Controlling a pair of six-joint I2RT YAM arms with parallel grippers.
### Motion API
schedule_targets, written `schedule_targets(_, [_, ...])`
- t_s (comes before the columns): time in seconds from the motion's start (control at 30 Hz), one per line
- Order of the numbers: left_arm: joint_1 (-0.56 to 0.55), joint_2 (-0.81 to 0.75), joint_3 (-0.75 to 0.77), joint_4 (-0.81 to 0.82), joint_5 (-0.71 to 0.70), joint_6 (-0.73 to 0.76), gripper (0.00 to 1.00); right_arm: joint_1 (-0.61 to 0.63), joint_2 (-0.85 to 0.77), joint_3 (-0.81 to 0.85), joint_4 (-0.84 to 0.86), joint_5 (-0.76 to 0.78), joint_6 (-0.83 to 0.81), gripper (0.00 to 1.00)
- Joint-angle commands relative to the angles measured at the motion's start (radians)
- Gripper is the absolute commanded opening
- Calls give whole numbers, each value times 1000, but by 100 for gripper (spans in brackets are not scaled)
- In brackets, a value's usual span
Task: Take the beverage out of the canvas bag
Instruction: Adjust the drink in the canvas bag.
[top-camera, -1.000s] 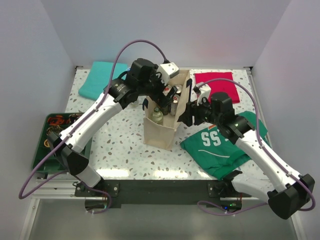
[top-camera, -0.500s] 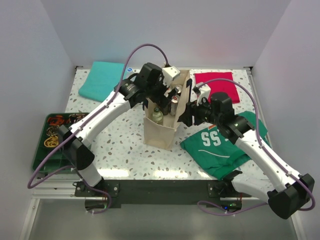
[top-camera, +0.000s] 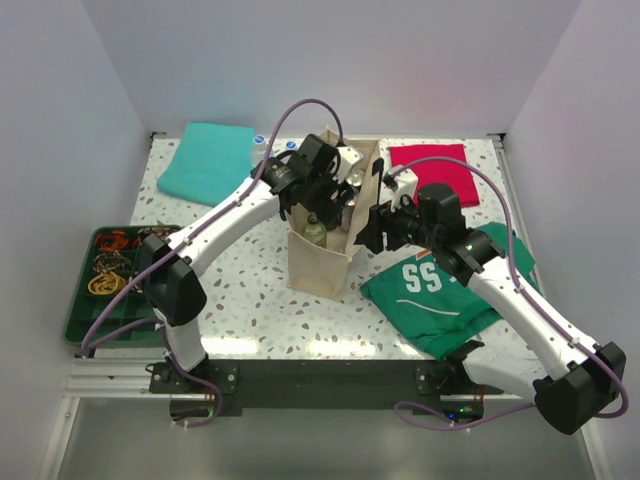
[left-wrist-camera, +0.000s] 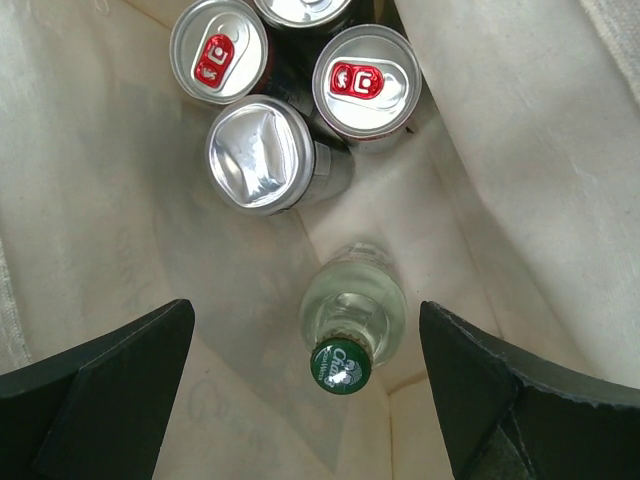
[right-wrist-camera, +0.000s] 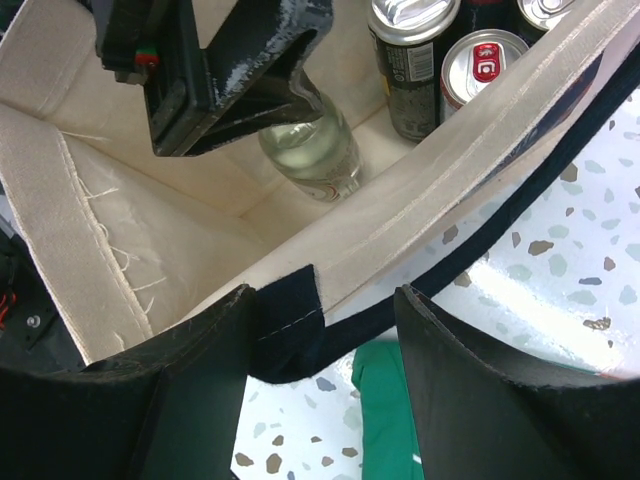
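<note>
The beige canvas bag (top-camera: 322, 262) stands upright mid-table. Inside it are a clear glass bottle (left-wrist-camera: 352, 300) with a green cap and four silver-topped cans (left-wrist-camera: 365, 82), clustered beyond the bottle. My left gripper (left-wrist-camera: 307, 325) is open inside the bag's mouth, one finger on each side of the bottle and above its cap, touching nothing. From above it shows at the bag's top (top-camera: 325, 195). My right gripper (right-wrist-camera: 325, 300) is open and straddles the bag's right rim where the navy strap (right-wrist-camera: 290, 320) is sewn on. One finger is inside the bag, the other outside with a gap.
A teal cloth (top-camera: 205, 160) lies at the back left and a red cloth (top-camera: 432, 170) at the back right. A green jersey (top-camera: 445, 285) lies under the right arm. A dark green tray (top-camera: 80, 300) of small items sits at the left edge.
My left gripper has dropped from above the bag into its mouth, over the bottle. The right gripper has stayed on the rim.
</note>
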Motion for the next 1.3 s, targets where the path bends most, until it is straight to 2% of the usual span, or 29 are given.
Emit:
schedule_targets(0.0, [1,27,40,-32,24,-17,100,4,9,15,16,-10,-26,61])
schedule_targets(0.13, [1,47,14,-28,78,-9,100,4,12,15,20,-13,-26,61])
schedule_targets(0.6, [6,90,-33,1,81,-40,100,3,4,14,18,-18,-22,61])
schedule_targets(0.9, [11,57,-63,40,152,-46,100,4,14,23,15,-21,-23,61])
schedule_targets(1.27, [15,33,-69,41,160,-53,98,4,-3,19,16,-16,-11,61])
